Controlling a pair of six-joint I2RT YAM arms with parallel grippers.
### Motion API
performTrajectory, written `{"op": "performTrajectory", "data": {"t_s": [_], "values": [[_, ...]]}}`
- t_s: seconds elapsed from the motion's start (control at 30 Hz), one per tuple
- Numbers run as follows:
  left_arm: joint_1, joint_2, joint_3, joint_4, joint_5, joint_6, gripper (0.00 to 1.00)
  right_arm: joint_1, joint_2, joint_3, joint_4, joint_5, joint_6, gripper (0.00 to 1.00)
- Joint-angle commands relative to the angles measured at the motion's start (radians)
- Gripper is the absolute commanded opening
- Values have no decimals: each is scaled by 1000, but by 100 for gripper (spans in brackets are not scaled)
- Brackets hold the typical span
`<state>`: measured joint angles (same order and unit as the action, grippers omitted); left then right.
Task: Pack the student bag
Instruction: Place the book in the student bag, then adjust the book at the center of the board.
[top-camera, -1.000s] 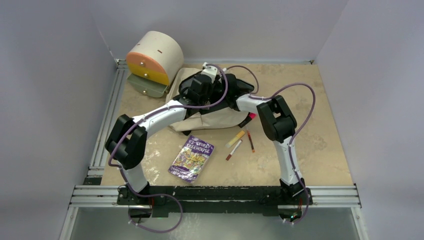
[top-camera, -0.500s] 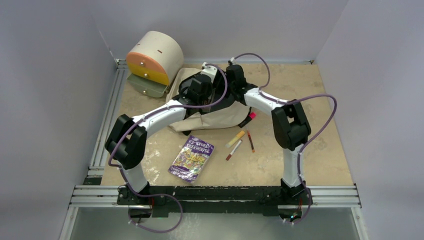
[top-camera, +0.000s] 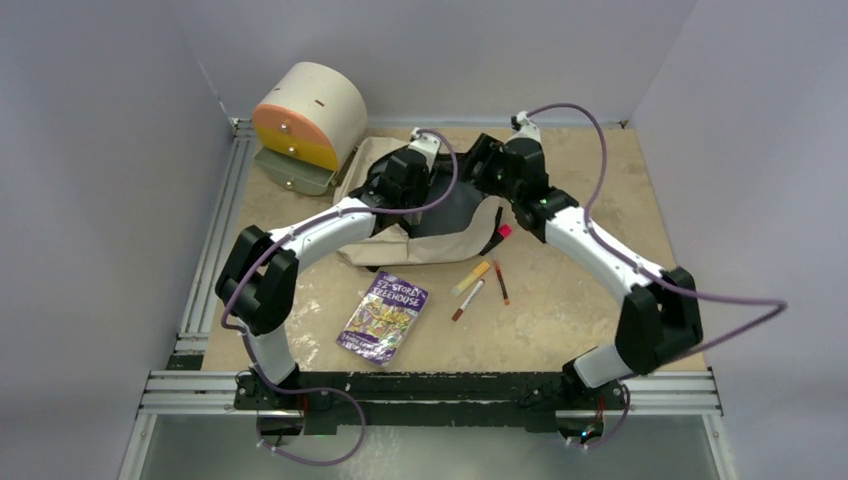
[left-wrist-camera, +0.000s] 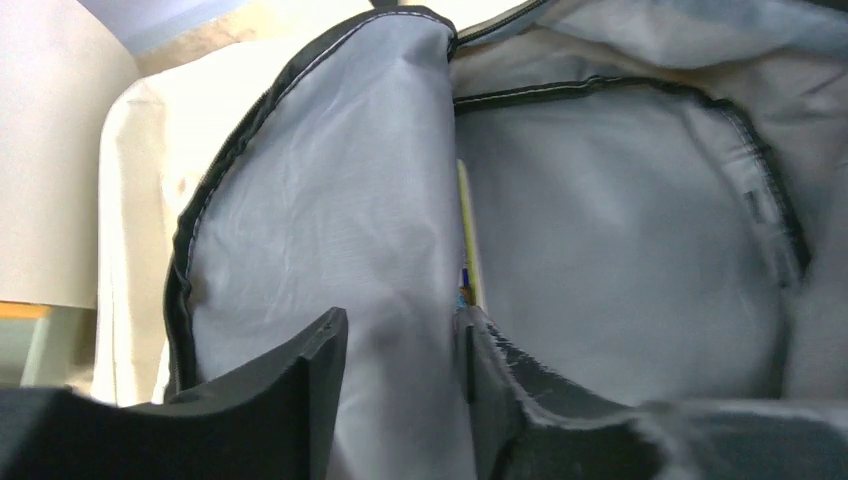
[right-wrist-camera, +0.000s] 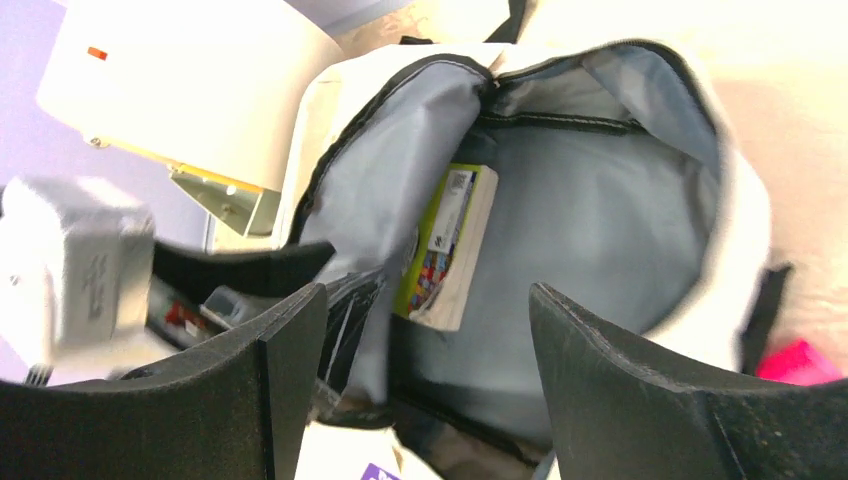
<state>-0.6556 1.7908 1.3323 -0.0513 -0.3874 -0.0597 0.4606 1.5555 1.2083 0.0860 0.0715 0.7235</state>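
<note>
The student bag (top-camera: 430, 243) is a beige backpack lying at the back middle of the table, its mouth wide and the grey lining (left-wrist-camera: 620, 260) showing. A green-covered book (right-wrist-camera: 450, 250) stands inside against the lining flap. My left gripper (top-camera: 400, 182) is at the bag's left rim. Its jaws (left-wrist-camera: 400, 335) stand apart with the lining flap (left-wrist-camera: 330, 220) running between them, and the book's edge (left-wrist-camera: 468, 240) shows just beyond. My right gripper (top-camera: 488, 160) hovers over the bag's right rim, open and holding nothing (right-wrist-camera: 425, 300).
A purple book (top-camera: 383, 316) lies in front of the bag. Three markers (top-camera: 470, 278) and a pink item (top-camera: 504, 232) lie to its right. A cream-and-orange drawer unit (top-camera: 308, 115) stands at the back left, one drawer out. A rail frame (top-camera: 215, 240) runs along the left edge.
The left jaws were pinched together and have now parted around the lining flap. The right arm has swung out to the right, its gripper drawing back from the bag's middle to its right rim.
</note>
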Motion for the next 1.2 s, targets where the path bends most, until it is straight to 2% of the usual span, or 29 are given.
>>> {"op": "performTrajectory", "data": {"t_s": [0.0, 0.1, 0.33, 0.4, 0.5, 0.63, 0.77, 0.9, 1.03, 1.17], "values": [[3, -14, 79, -44, 84, -46, 51, 3, -166, -125, -33, 48, -45, 75], [2, -47, 100, -82, 118, -69, 58, 3, -267, -182, -93, 41, -57, 75], [0, -173, 132, -271, 150, -209, 62, 3, -442, -255, -240, -52, -171, 77], [0, -248, 76, -323, 140, -285, 65, 3, -471, -269, -256, -67, -196, 77], [1, -399, -50, -394, 118, -416, 66, 10, -495, -314, -255, -204, -169, 77], [0, -604, -255, -515, 135, -655, 69, 89, -520, -381, -218, -272, -97, 78], [-1, -739, -404, -683, 183, -949, 71, 218, -479, -409, -182, -246, -52, 78], [-12, -777, -458, -870, 199, -1201, 73, 322, -375, -415, -109, -223, -39, 78], [-36, -775, -481, -997, 219, -1331, 74, 354, -272, -397, -41, -195, -43, 79], [-92, -790, -554, -1004, 271, -1426, 74, 359, -188, -381, 28, -207, -50, 80]]}}
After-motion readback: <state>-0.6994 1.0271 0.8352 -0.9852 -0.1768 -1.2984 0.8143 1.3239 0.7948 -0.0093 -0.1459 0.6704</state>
